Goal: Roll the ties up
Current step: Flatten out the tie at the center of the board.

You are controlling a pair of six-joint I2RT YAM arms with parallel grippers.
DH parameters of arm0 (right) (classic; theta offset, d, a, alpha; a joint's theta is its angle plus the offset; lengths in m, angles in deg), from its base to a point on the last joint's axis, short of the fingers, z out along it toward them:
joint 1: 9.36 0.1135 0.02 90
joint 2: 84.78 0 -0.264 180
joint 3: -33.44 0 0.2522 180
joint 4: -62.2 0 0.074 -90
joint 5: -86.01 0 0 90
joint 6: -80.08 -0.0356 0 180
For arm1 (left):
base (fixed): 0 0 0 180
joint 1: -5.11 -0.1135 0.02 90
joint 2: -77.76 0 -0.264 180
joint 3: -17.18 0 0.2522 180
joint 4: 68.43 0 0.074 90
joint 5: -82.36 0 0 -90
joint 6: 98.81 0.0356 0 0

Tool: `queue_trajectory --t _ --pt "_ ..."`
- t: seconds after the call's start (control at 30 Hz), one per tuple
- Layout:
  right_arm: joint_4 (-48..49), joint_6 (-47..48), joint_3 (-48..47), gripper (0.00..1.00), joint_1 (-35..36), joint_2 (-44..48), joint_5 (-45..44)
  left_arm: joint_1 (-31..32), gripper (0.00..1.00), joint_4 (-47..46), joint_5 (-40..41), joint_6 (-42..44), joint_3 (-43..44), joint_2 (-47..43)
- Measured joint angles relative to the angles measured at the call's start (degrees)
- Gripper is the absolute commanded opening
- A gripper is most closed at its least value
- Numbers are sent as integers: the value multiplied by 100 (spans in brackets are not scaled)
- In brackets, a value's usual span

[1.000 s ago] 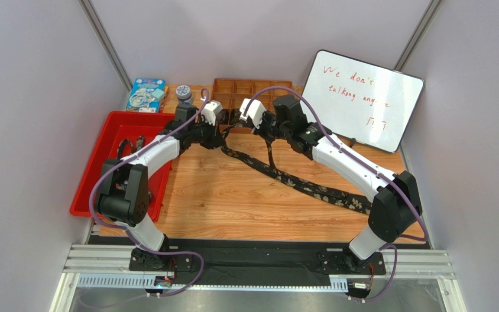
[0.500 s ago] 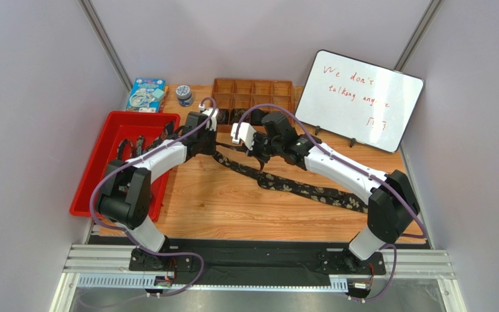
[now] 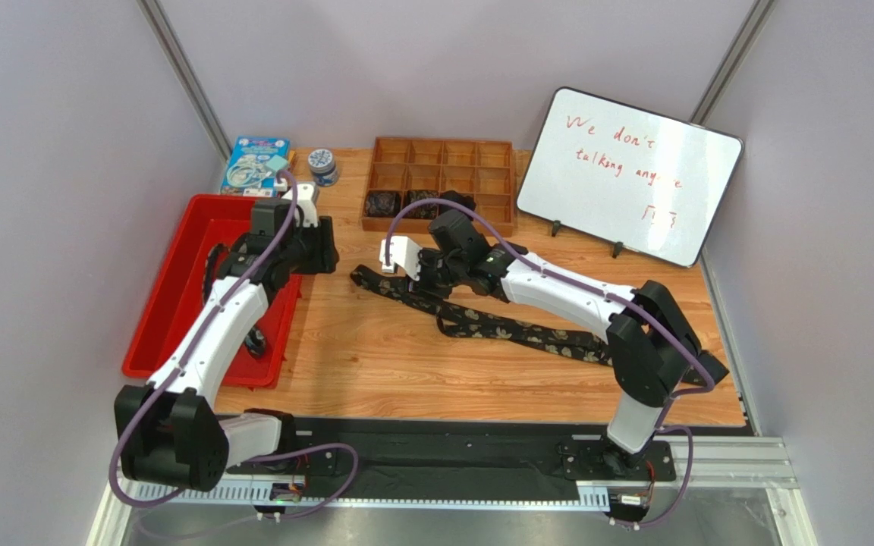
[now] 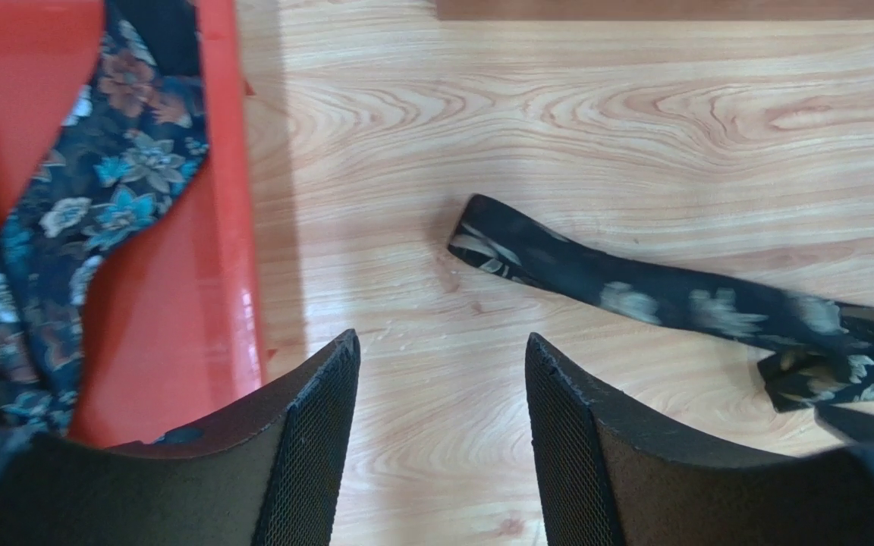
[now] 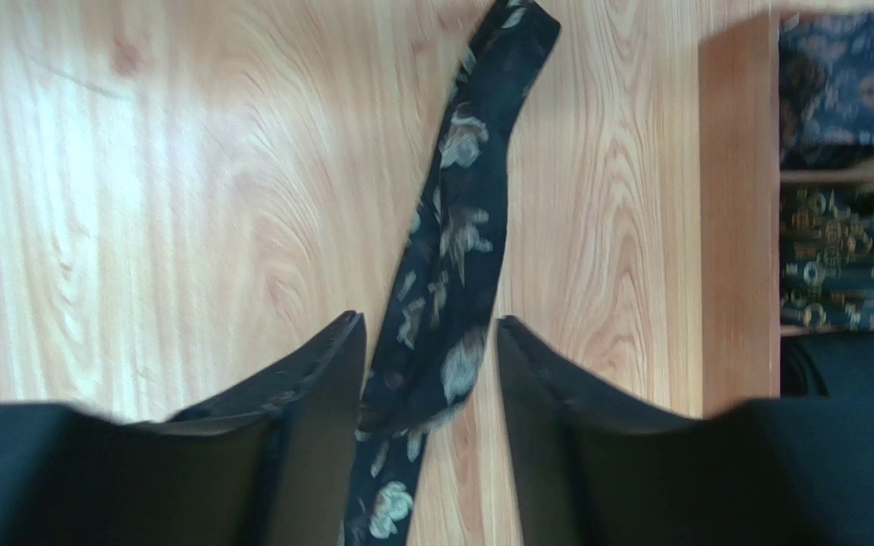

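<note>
From the top cam, your tie [image 3: 521, 333] lies flat across the wood-grain table [image 3: 407, 375]. It's a long floppy strip of dark fabric with pale flowers. The whiteboard [image 3: 630, 171] reads "We don't talking any…" in red marker.

Left wrist: your left gripper [image 4: 436, 375] is spread wide with nothing in it, mesh-textured pads [image 4: 316, 455] over wood beside the glossy red tray [image 4: 231, 228], which holds a blue-flowered tie [image 4: 111, 193].

Right wrist: your right gripper [image 5: 425, 341] gapes apart, hovering well above the tie without pinching it. Rolled coils [image 5: 841, 85] sit in the wooden organizer [image 5: 738, 228].
</note>
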Motion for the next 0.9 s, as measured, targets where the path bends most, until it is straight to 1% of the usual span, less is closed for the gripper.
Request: queue_trajectory --t 0.13,0.2,0.23,0.27,0.3,0.37,0.4,0.47,0.53,0.57,0.63,0.7,0.73,0.8,0.9 --pt "-177 22 -232 62 149 20 -68 -166 59 138 -260 337 9 -109" --pt "-459 2 -326 59 13 109 -44 -160 58 297 -667 820 87 111" --pt "-636 -17 -348 59 -118 197 -17 -142 56 299 -697 855 96 138" --pt "-918 -39 -352 58 -376 348 63 -83 56 348 -855 1088 155 269" --pt "-1137 -68 -352 53 -638 483 120 -13 56 400 -986 1338 232 424" --pt "-1687 -127 -352 49 -1349 817 295 205 55 457 -1169 1784 402 719" --pt "-2074 -181 -352 45 -1912 1029 450 350 56 485 -1248 1998 501 887" --pt "-2588 -219 -262 43 -2754 1357 570 693 57 623 -1399 2459 748 1224" --pt "-3252 -210 -31 43 -3738 1661 691 1064 60 774 -1606 2900 1001 1521" --pt "-3517 -197 87 43 -4085 1742 708 1246 61 844 -1716 3117 1128 1644" --pt "-4190 -98 339 42 -4889 1803 776 1576 62 931 -1943 3471 1353 1845" --pt "-4778 -7 511 39 -5639 1729 789 1904 62 1025 -2201 3794 1637 2087" --pt "-4946 15 540 38 -5884 1687 778 2070 58 1071 -2304 3921 1799 2218" --pt "-5233 28 551 35 -6339 1582 796 2380 55 1119 -2476 4113 2216 2575" --pt "-5392 20 612 33 -6645 1416 835 2855 57 1346 -2743 4168 3082 3233"
